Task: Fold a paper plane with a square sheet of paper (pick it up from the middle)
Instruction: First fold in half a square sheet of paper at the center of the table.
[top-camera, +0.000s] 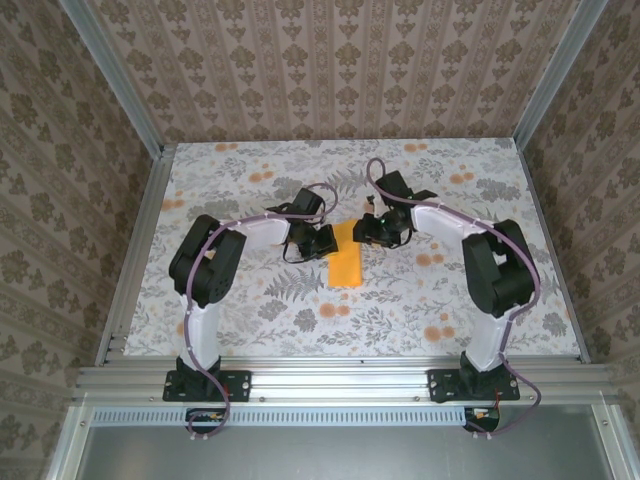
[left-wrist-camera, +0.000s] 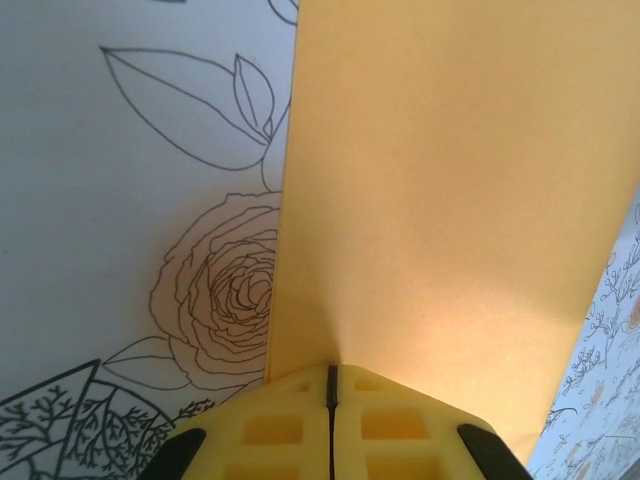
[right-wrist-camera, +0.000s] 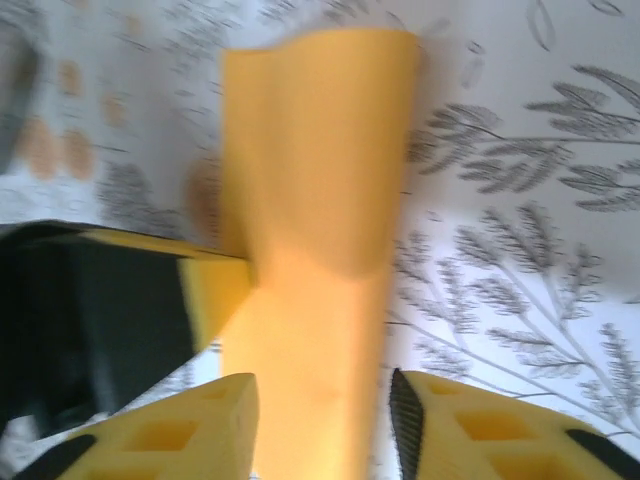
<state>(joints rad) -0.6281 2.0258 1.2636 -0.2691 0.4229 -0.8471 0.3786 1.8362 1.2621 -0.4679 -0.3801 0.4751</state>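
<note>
- Square sheet of paper: folded into a narrow orange strip, lying on the floral table between both arms; its far end is cut off in the left wrist view.
- Left gripper: clamped tight on the strip's edge.
- Right gripper: jaws apart, straddling the strip; contact unclear, view blurred.

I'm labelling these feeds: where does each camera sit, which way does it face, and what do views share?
Top external: above and behind the arm bases, looking down on the table; both arms show, left gripper and right gripper meeting at the orange paper.
Left wrist: on the left arm, looking along its shut fingers at the paper they pinch.
Right wrist: on the right arm, looking down past its spread fingers straddling the paper.
Shared: all see the paper; the right wrist also catches the left gripper pinching it.
</note>
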